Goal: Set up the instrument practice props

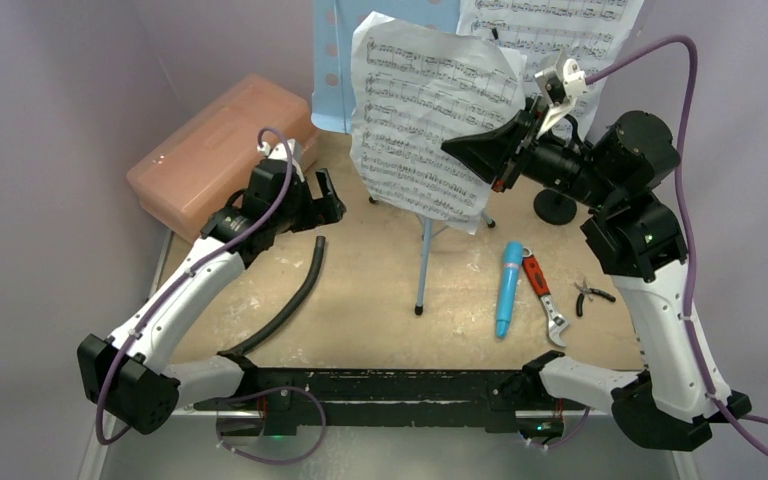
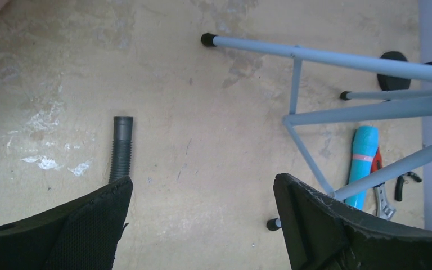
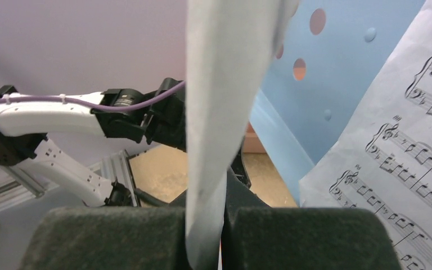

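Right gripper [image 3: 205, 225] is pinching one sheet-music page [image 1: 420, 110] by its edge, holding it up by the music stand [image 1: 335, 60], I guess to seat it. Left gripper [image 2: 202, 188] hangs spread wide, empty.

Music stand [image 1: 332, 90] upright, 1 page [image 1: 550, 30] on it, 2nd page [image 1: 430, 120] aloft, turquoise microphone [image 1: 508, 290] flat
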